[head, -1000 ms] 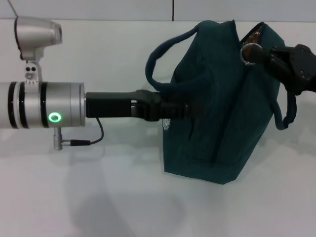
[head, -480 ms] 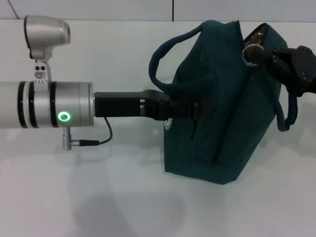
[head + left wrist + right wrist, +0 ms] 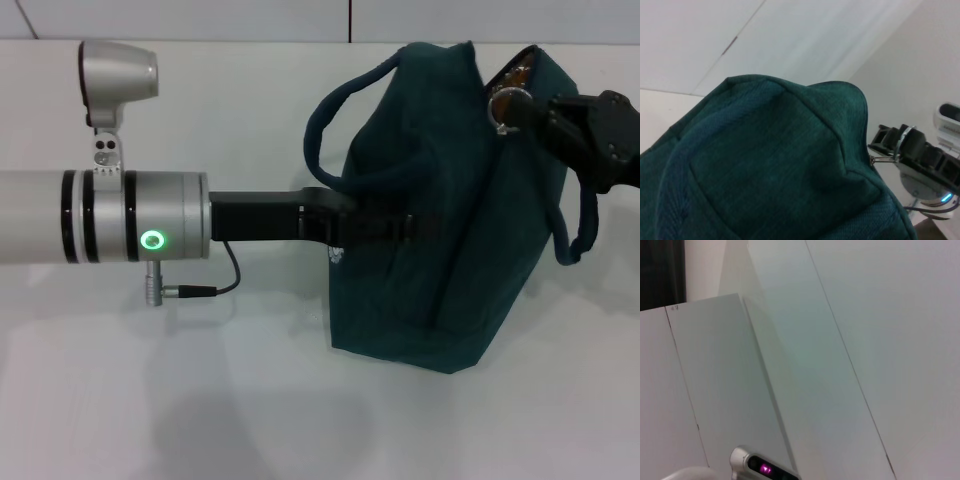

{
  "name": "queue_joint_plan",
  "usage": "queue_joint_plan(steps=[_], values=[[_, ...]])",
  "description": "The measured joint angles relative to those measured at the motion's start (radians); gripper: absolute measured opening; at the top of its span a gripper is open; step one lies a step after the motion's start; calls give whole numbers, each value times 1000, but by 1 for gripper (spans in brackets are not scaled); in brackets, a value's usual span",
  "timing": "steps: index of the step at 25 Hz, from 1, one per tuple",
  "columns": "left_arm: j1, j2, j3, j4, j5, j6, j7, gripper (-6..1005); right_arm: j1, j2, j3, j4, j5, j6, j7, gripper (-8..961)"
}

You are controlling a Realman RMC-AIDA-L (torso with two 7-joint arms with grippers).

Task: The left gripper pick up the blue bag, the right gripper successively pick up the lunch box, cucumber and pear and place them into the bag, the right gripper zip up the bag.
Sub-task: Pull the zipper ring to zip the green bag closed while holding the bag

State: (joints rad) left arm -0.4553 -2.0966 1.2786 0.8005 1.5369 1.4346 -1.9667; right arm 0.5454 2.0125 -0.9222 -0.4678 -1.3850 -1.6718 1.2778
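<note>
Left hand (image 3: 385, 228): reaching in from the left, pressed against the left face of the blue bag (image 3: 445, 300); fingertips lost against dark fabric, so cannot tell whether parted or clamped.

Blue bag: standing on the white desk (image 3: 200, 400) right of centre, base down, top pulled toward the right. Soft fabric, creasing and sagging under contact; likely light, no stiffness to push against. Best hold judged to be the loop handles or the ring zip pull (image 3: 500, 105), not the flat panels.

Right hand (image 3: 530, 112): at the bag's upper right, apparently pinched on the ring zip pull at a gaping top seam; zipping step judged in progress.

Open desk near and to the left; little room visible to the right.
</note>
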Motion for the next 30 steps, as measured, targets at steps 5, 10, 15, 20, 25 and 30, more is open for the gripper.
queue_joint_plan(steps=[5, 10, 15, 20, 25, 30], values=[[-3, 7, 13, 9, -48, 36, -16, 787, 0, 0, 0, 0, 0, 2, 0, 56], [-2, 7, 13, 42, -61, 58, -59, 786, 0, -1, 0, 0, 0, 2, 0, 57], [-4, 5, 54, 49, -50, -6, -82, 787, -1, -2, 1, 0, 0, 3, -11, 58], [-5, 5, 110, 50, -49, -81, -85, 784, -6, -2, 2, 0, 0, 10, -16, 59], [-7, 7, 114, 52, -48, -107, -86, 782, -7, -2, 2, 0, 0, 13, -16, 60], [4, 7, 112, 54, -47, -149, -78, 782, -5, -2, 2, 0, 1, 11, -17, 61]])
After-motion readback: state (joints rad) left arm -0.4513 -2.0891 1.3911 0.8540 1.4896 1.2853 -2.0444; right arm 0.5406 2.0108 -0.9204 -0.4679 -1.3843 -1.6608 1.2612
